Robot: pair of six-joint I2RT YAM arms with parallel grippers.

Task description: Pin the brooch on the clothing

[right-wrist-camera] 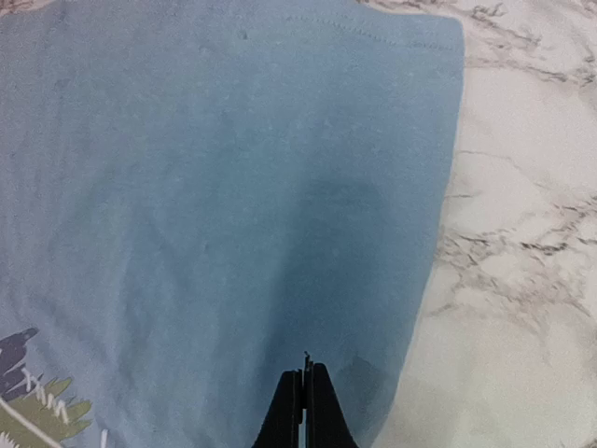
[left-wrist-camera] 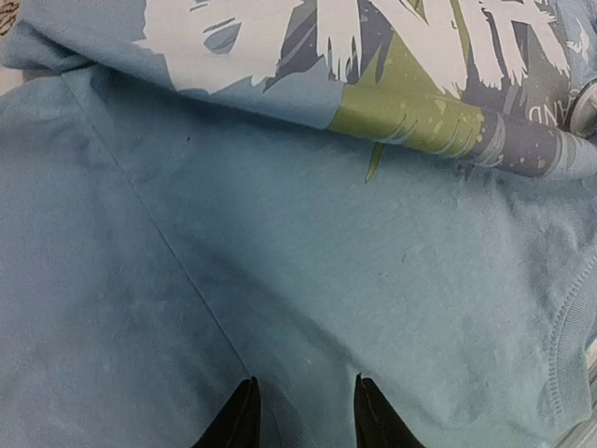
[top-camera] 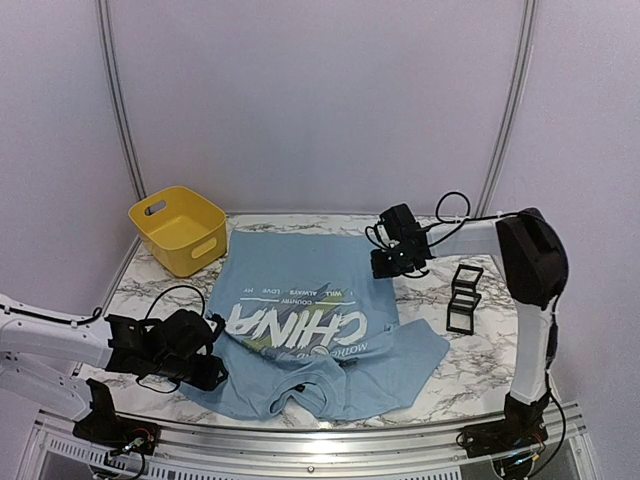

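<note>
The clothing (top-camera: 300,300), a light blue T-shirt with white "CHINA" lettering, lies spread on the marble table. My left gripper (left-wrist-camera: 303,397) is low on its near left part. Its fingers stand a little apart, with plain blue cloth (left-wrist-camera: 298,308) lying flat beneath them. My right gripper (right-wrist-camera: 305,373) hovers shut over the shirt's far right edge (right-wrist-camera: 438,187); a tiny sliver pokes up between its tips. A small round silvery thing (left-wrist-camera: 588,107), perhaps the brooch, is cut off at the right edge of the left wrist view.
A yellow basket (top-camera: 180,228) stands at the table's back left. A black open-frame rack (top-camera: 463,298) sits on the marble to the right of the shirt. Bare marble (right-wrist-camera: 522,233) lies right of the right gripper.
</note>
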